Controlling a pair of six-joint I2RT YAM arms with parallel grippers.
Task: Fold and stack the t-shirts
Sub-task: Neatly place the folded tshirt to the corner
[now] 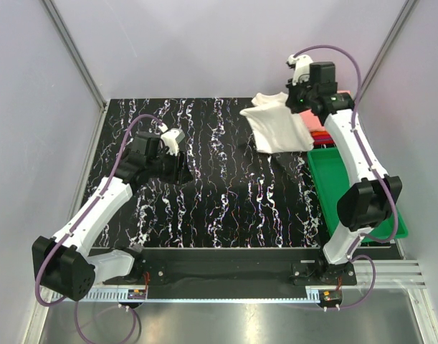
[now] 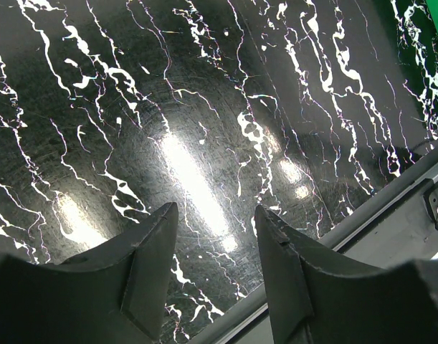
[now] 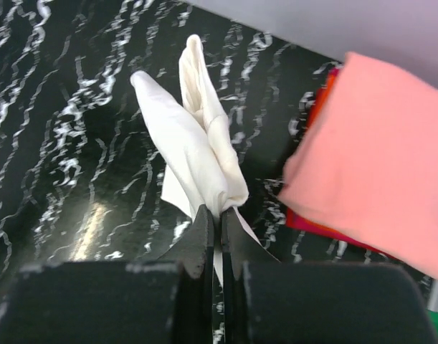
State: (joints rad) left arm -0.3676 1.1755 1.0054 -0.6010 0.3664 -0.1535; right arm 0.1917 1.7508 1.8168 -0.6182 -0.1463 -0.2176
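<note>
1. The white t-shirt (image 1: 279, 127) hung bunched in the upper right of the top view, its folds gathered and drooping toward the tabletop (image 1: 226, 193).
2. The right pincer (image 3: 220, 218) was pressed together on a fold of that shirt, and the cloth ran up and away from the fingertips in the right wrist view.
3. Just beside it, at the right of the right wrist view, lay a pink t-shirt (image 3: 376, 165), with the edges of an orange t-shirt (image 3: 326, 100) and a red t-shirt (image 3: 312, 222) showing beneath it.
4. A green tray (image 1: 348, 179) sat along the right edge of the top view, below those shirts.
5. The left pincer (image 2: 215, 222) stood spread and empty over bare tabletop at the left centre of the top view, well apart from the shirts.
</note>
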